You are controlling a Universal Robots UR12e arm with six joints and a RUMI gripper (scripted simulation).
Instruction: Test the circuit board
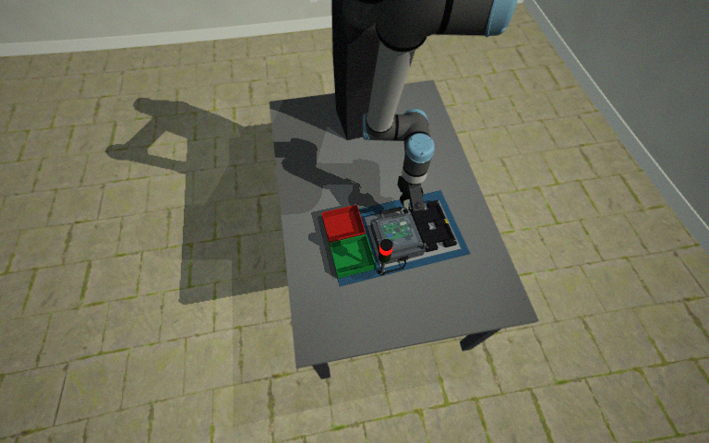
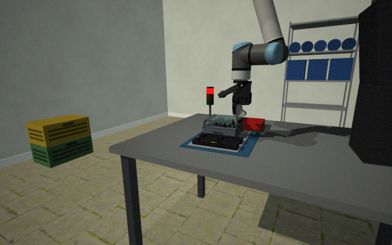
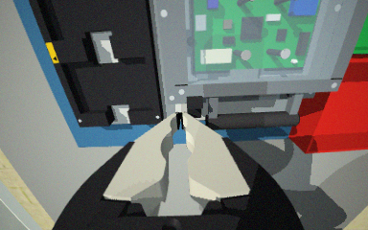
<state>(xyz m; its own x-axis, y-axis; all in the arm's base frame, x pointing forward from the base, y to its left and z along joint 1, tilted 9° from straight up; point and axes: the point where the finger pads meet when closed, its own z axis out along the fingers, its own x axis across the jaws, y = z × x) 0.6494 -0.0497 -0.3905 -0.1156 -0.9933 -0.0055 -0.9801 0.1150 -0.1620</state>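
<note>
With the signal light [image 1: 385, 250] [image 2: 210, 91] red, our claw [image 1: 409, 207] [image 2: 235, 121] [image 3: 180, 113] stood closed on nothing at the tester's [image 1: 398, 252] [image 2: 221, 129] [image 3: 268, 87] edge — the board [image 1: 395, 230] [image 2: 225, 119] [image 3: 251, 35] under its lid. We risked a stuck lid if the fingertips missed the tab [image 3: 195, 106], pressing solid frame instead.

Matt, fine-grained grey is seen on the tabletop [image 1: 413, 303] [image 2: 179, 153]; smooth, clear plastic is suggested by the tester's lid [image 1: 398, 230] [image 3: 321, 43], dull black plastic by the tray [image 1: 441, 232] [image 2: 216, 141] [image 3: 110, 88].
</note>
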